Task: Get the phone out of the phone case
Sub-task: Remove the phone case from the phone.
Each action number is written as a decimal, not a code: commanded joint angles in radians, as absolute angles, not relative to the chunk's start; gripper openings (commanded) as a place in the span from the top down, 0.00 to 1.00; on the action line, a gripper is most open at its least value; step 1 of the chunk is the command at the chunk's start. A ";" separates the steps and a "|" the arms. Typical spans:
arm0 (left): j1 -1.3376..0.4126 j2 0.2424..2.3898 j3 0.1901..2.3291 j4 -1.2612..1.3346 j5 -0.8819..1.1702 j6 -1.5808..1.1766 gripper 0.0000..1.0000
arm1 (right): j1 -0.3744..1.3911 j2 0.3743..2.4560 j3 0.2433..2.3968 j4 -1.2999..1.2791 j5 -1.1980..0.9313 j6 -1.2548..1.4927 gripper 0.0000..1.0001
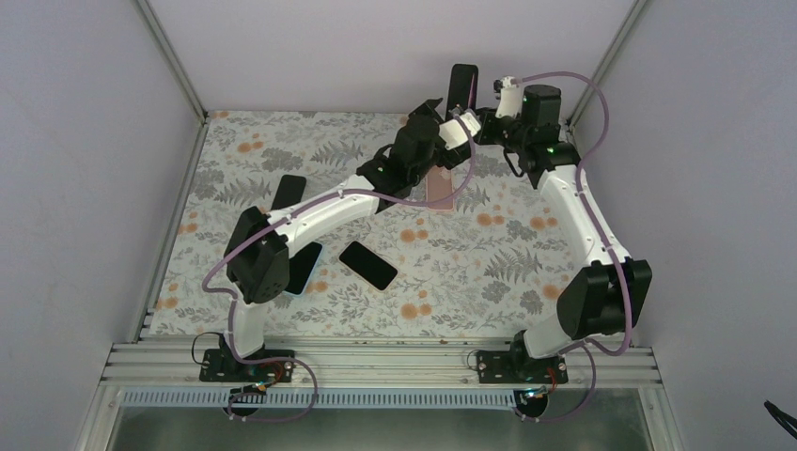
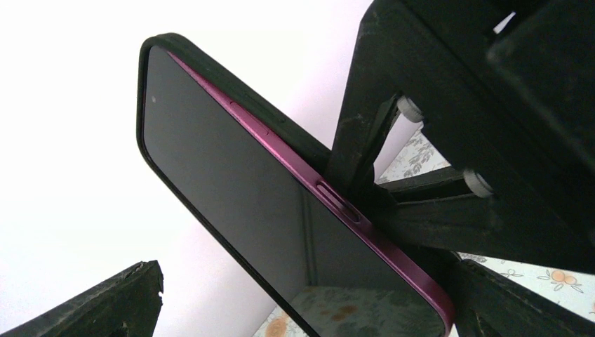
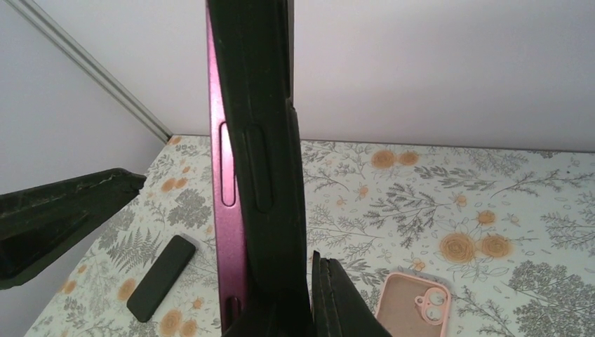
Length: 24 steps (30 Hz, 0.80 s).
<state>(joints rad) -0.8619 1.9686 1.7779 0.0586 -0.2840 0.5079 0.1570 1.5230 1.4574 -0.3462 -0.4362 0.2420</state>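
The right pincer [image 3: 303, 309] is pressed tight on the low end of the case [image 3: 263, 105] and holds it straight up in the air. In the top view this is at the top middle of the frame, well above the bench [image 1: 526, 244].

The phone [image 2: 245, 196] is in the case. It has a dark screen and a pink-purple rim. In the left wrist view one long side of the phone sticks out past the black edge of the case, so its rim and side buttons show. The other long side sits inside the case.

The left pincer [image 1: 430, 115] is spread wide and holds nothing. It is just left of the case in the top view. One of its fingers [image 3: 56, 217] shows at the left edge of the right wrist view, apart from the phone.

A pink case [image 1: 440, 193] lies flat on the bench, just below the two pincers in the top view.

Black slabs [image 1: 368, 265] lie flat on the bench in the middle left of the frame. I cannot tell if they are phones or cases.
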 commanded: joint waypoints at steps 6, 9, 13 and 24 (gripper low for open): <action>-0.880 2.052 1.635 0.657 -0.798 0.799 0.01 | 0.164 1.446 1.478 -0.350 -0.586 0.281 0.97; -0.879 2.043 1.537 0.972 -0.815 0.942 0.06 | 0.165 1.437 1.482 -0.404 -0.654 0.274 0.97; -0.878 2.071 1.532 1.136 -0.809 1.013 0.17 | 0.165 1.419 1.475 -0.469 -0.743 0.245 0.97; -0.919 2.200 1.654 1.299 -0.744 1.116 0.35 | 0.165 1.398 1.381 -0.545 -0.850 0.172 0.97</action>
<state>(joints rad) -0.9592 2.1582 1.5703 1.1961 -0.6895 1.0183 0.1318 1.4513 1.4334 -0.3599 -0.6228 0.2153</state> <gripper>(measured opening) 0.685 0.069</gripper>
